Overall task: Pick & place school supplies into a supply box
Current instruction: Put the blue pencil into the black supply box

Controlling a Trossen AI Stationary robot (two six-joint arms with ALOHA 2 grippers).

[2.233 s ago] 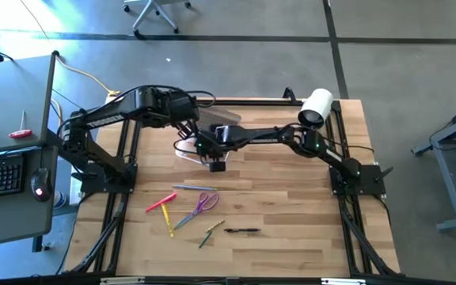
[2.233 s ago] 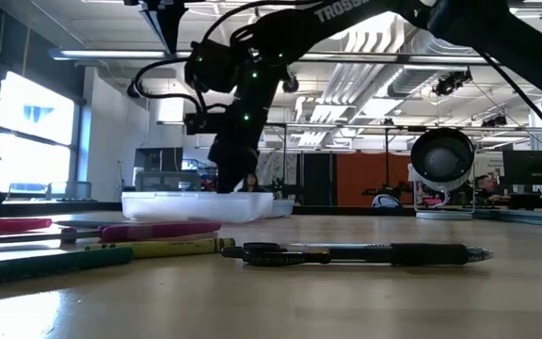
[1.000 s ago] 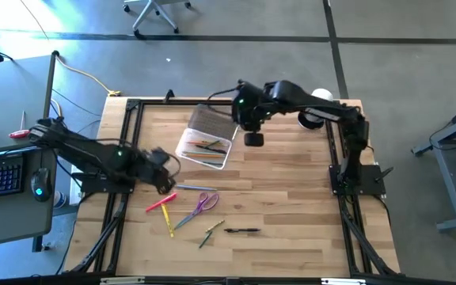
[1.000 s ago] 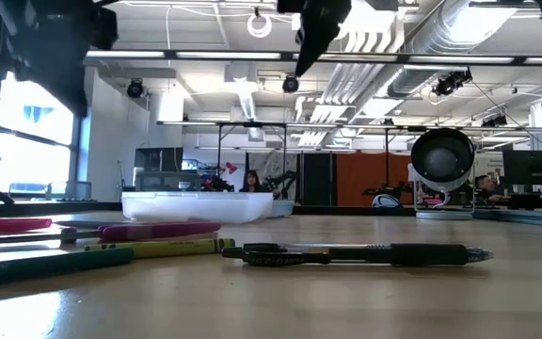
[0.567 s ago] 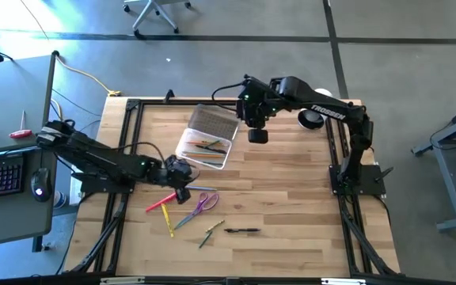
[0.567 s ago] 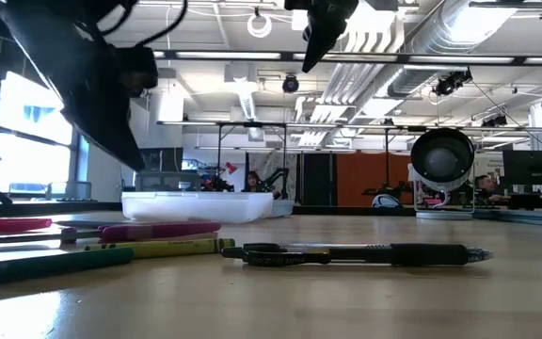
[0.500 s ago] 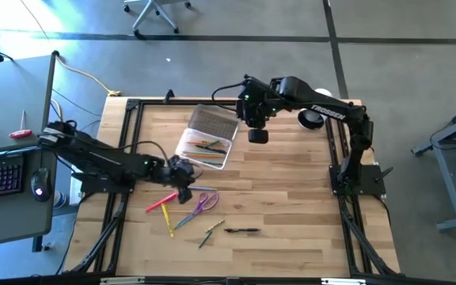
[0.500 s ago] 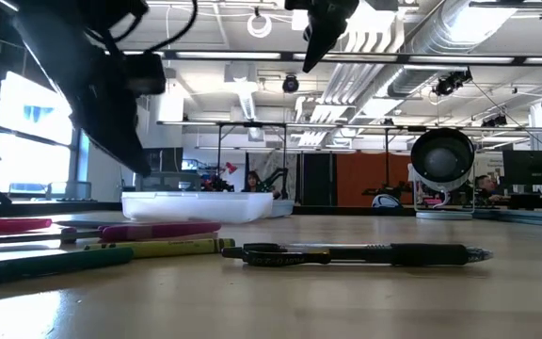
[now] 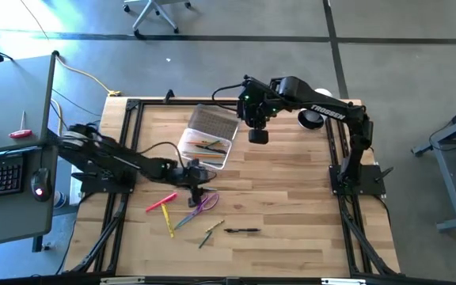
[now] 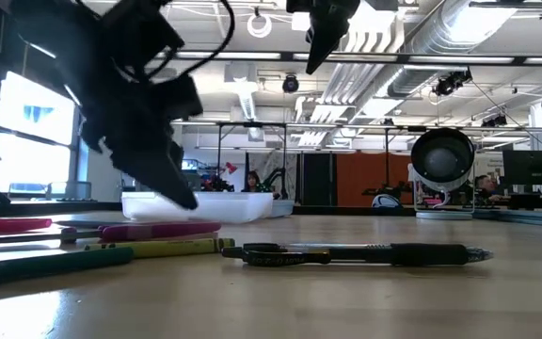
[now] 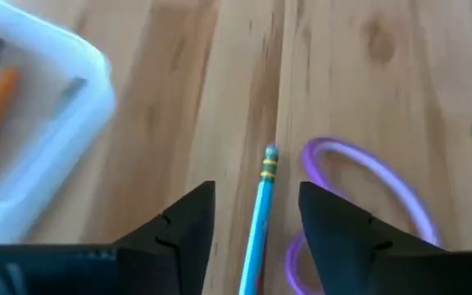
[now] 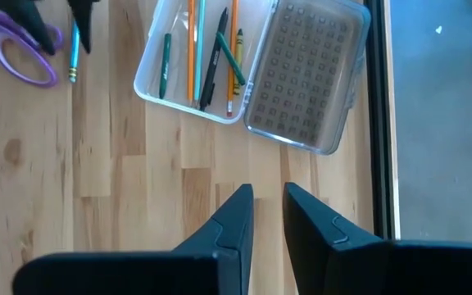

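The supply box [image 9: 204, 146] is a clear tray with its ribbed lid [image 12: 306, 78] swung open; several pens and pencils lie in it. On the table near it lie a blue pencil [image 11: 260, 205], purple-handled scissors [image 9: 205, 203], a pink marker [image 9: 161, 203], a yellow one [image 9: 169, 222], a green pencil [image 9: 210, 231] and a black pen [image 9: 242, 230]. My left gripper [image 11: 256, 197] is open, one finger on each side of the blue pencil's eraser end, next to the scissors' loop [image 11: 359, 176]. My right gripper [image 12: 267, 197] hangs high over the table's far half, fingers a narrow gap apart, holding nothing.
A large white roll [image 9: 317, 111] stands at the far right corner, partly behind my right arm. A black frame runs along the table's edges. Bare wood lies right of the black pen [image 10: 356, 252]. A desk with a keyboard stands left of the table.
My left gripper has travelled from the table's far half toward its near edge and has come down low over the blue pencil and scissors. The supplies and the box have stayed where they were.
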